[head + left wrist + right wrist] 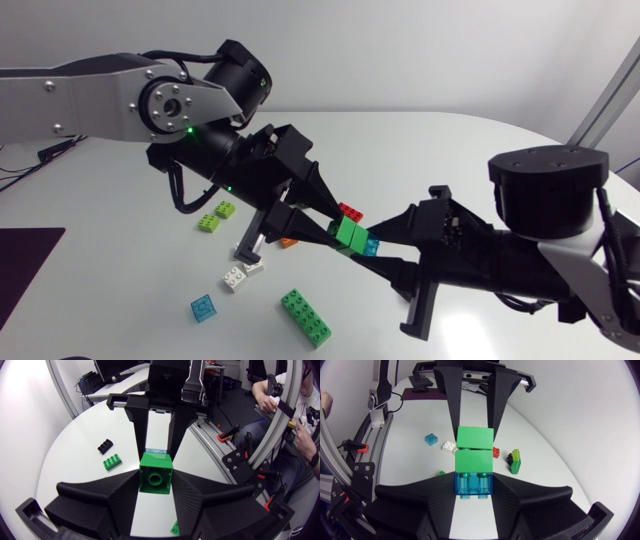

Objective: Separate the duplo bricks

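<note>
Green-and-blue brick stack (351, 236) lies along the ten-to-four o'clock line: left gripper (335, 227) at ten clamps its green end, right gripper (372, 248) at four its blue end.

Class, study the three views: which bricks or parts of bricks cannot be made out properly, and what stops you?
Head view: the orange brick is mostly covered by the left gripper; its shape is unclear.
Left wrist view: the blue brick shows only as a sliver behind the green brick.
Right wrist view: a green piece beside the right gripper is too small to identify.
</note>
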### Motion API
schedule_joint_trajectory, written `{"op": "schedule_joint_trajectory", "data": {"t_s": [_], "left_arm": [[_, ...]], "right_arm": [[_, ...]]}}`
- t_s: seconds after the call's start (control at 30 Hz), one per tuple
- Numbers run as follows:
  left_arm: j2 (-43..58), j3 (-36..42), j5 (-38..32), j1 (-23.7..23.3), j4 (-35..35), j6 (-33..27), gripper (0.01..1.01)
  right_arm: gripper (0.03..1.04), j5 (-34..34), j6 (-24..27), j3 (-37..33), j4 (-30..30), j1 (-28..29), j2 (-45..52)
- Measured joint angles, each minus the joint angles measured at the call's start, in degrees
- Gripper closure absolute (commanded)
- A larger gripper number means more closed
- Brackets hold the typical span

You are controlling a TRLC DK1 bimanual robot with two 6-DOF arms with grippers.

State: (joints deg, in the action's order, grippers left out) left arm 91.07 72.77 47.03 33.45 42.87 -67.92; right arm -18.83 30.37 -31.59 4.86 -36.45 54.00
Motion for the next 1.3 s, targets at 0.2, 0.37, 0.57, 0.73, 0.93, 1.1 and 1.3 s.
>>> {"op": "schedule_joint_trajectory", "data": {"t_s": [0.2, 0.37, 0.57, 0.73, 0.93, 1.1, 1.3], "left_arm": [[0.0, 0.9, -0.3, -1.0, 0.7, 1.8, 0.811], [0.0, 0.9, -0.3, -1.1, 0.8, 1.8, 0.811], [0.8, 0.9, -0.5, -1.9, -4.4, 4.1, 0.811], [7.4, 0.9, -0.6, -2.7, -10.7, 6.9, 0.811], [17.7, 0.6, -0.6, -2.6, -18.2, 10.4, 0.818], [23.3, 0.3, 0.2, -2.7, -22.7, 12.4, 0.818], [25.7, -0.1, 2.4, -3.8, -24.2, 13.6, 0.83]], "right_arm": [[0.81, 2.0, 2.8, 1.2, 2.5, 0.0, -1.6], [0.81, 3.0, 4.1, 1.9, 3.9, 0.0, -2.4], [0.81, 5.6, 5.7, 1.9, 8.1, 0.1, -6.4], [0.81, 7.4, 7.0, 1.9, 13.0, 0.5, -10.8], [0.81, 8.0, 8.3, 2.0, 19.7, 3.3, -17.5], [0.81, 7.9, 8.7, 3.1, 21.9, 4.2, -21.0], [0.81, 7.2, 9.1, 3.9, 22.0, 5.3, -21.4]]}}
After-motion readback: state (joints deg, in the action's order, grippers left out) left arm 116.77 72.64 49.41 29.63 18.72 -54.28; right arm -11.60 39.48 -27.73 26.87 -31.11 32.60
